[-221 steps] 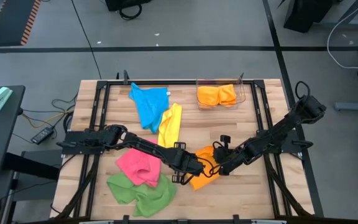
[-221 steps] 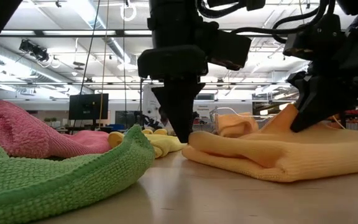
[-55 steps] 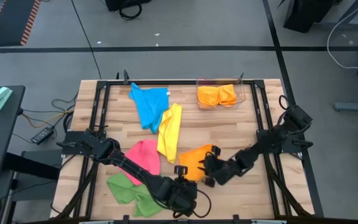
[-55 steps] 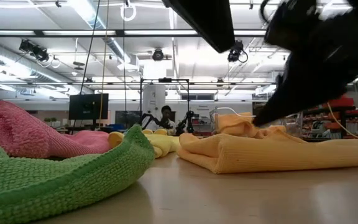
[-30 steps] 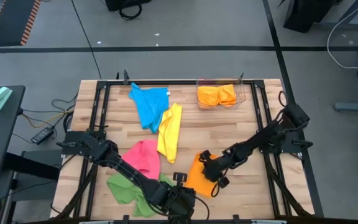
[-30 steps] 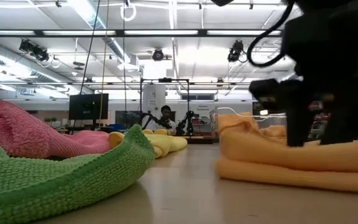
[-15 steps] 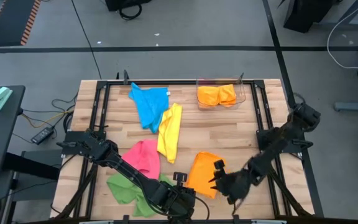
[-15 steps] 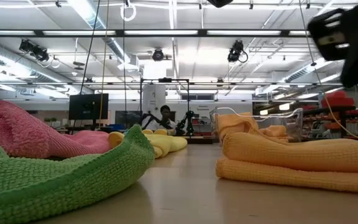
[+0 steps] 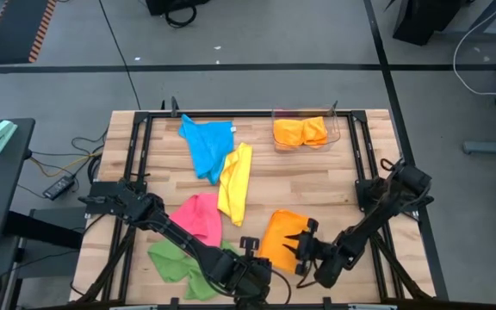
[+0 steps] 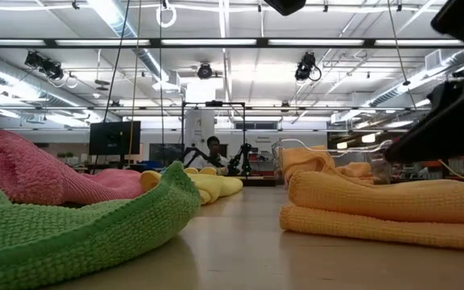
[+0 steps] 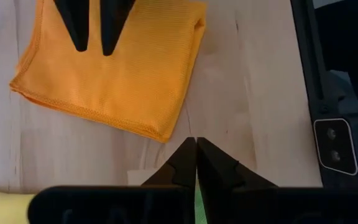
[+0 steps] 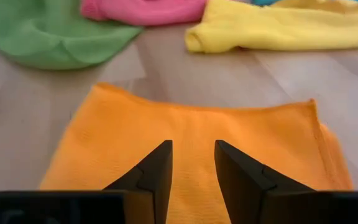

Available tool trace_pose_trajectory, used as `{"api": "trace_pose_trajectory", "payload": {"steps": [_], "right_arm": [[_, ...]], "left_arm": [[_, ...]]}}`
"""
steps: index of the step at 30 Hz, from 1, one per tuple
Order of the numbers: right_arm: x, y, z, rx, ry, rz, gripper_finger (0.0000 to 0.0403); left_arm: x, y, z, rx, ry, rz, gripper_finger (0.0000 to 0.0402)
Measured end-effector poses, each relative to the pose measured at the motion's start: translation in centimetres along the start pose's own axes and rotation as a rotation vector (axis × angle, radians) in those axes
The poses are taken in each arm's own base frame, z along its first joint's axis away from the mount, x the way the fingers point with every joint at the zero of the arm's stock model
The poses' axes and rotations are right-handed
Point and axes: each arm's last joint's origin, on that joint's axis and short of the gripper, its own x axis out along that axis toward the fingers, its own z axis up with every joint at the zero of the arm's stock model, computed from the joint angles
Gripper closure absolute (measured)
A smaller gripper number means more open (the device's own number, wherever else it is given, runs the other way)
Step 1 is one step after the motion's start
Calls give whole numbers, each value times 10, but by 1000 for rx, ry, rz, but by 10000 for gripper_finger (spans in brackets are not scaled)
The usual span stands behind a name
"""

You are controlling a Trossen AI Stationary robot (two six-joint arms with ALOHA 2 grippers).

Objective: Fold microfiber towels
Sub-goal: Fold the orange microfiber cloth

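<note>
The orange towel (image 9: 284,236) now lies folded and flat on the bench (image 9: 334,185), released by both arms; a second ago the right pincer (image 9: 300,251) sat on top of it, pressing or adjusting the fold, and half a second ago it had drawn off toward the near edge. It is now back at the towel's near-right edge, over the cloth, its two fingers parted with nothing between them. This suggests that the fold on this towel is finished, or at most needs a final smoothing pass. The left pincer (image 9: 250,269) waits at the near edge of the bench, just beside the green towel (image 9: 179,263), fingers closed together and empty, unmoved over the last second. The left wrist view shows what the high view does not: the orange towel's doubled hem and square outline, with the right arm's fingers poised over its far side. The right wrist view shows the cloth surface lying smooth and, beyond it, the yellow towel (image 12: 272,28), pink towel (image 12: 143,9) and green towel, all unfolded. Only the low view shows the stacked layers of the fold edge-on, though contact with the cloth cannot be confirmed there. The blue towel (image 9: 206,143) lies unfolded at the far side; further orange cloth rests in the clear bin (image 9: 334,133).
</note>
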Motion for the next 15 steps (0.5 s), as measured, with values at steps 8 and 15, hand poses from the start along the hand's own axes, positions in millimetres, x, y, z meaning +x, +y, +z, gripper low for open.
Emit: {"api": "trace_pose_trajectory", "payload": {"steps": [8, 15], "right_arm": [[21, -5, -14, 21, 135, 48, 274], [40, -15, 1, -248, 254, 181, 274]], "left_arm": [[-1, -2, -2, 7, 7, 1, 382], [-1, -1, -2, 3, 7, 1, 382]]}}
